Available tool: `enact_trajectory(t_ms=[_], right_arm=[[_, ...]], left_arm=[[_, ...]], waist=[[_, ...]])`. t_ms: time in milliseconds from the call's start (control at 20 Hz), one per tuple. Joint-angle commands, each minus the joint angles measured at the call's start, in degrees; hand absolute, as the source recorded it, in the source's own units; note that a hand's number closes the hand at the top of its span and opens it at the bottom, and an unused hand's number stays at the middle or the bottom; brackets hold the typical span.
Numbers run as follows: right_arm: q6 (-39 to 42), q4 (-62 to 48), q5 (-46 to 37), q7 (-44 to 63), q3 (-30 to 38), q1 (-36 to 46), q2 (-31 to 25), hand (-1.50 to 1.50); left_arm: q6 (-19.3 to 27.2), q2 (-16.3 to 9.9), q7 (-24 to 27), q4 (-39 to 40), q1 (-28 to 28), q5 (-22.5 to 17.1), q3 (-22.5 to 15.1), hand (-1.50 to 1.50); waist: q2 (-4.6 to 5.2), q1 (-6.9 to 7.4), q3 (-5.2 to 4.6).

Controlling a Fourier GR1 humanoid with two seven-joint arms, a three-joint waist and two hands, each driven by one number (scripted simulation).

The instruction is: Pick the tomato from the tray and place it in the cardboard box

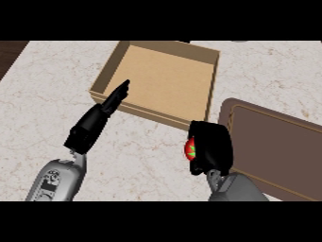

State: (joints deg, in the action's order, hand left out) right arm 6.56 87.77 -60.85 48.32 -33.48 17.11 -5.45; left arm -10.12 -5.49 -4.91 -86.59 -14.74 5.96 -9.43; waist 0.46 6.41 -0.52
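Two grey forearms, each ending in a black hand

The left hand is matte black and slim, tapering to narrow dark fingers; its glossy grey forearm carries dark panel markings and a thin metallic wrist link. The right hand is a blockier black shape on a smooth, darker grey forearm.

One head view looks steeply down (quite near) at the counter.

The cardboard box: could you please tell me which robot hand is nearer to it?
Left. The left robot hand has its straight fingers over the cardboard box's near-left wall. The right robot hand, curled round the tomato, sits just outside its near-right corner.
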Motion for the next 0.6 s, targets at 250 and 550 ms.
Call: enact_trajectory(t_ms=[250, 550], right_arm=[[-4.76, -6.00, -2.15, 20.18, -18.62, 23.16, 5.36, 1.50], [-4.97, -1.07, 5.99, 28.29, -23.15, 33.77, 5.40, 1.50]], left_arm=[[0.25, 0.88, 0.52, 2.61, -1.22, 0.11, 0.28, 0.00], [-0.89, -0.41, 0.31, 1.67, -0.32, -1.38, 1.91, 0.00]], waist=[[-0.12, -0.58, 0.38], [-0.67, -0.96, 0.35]])
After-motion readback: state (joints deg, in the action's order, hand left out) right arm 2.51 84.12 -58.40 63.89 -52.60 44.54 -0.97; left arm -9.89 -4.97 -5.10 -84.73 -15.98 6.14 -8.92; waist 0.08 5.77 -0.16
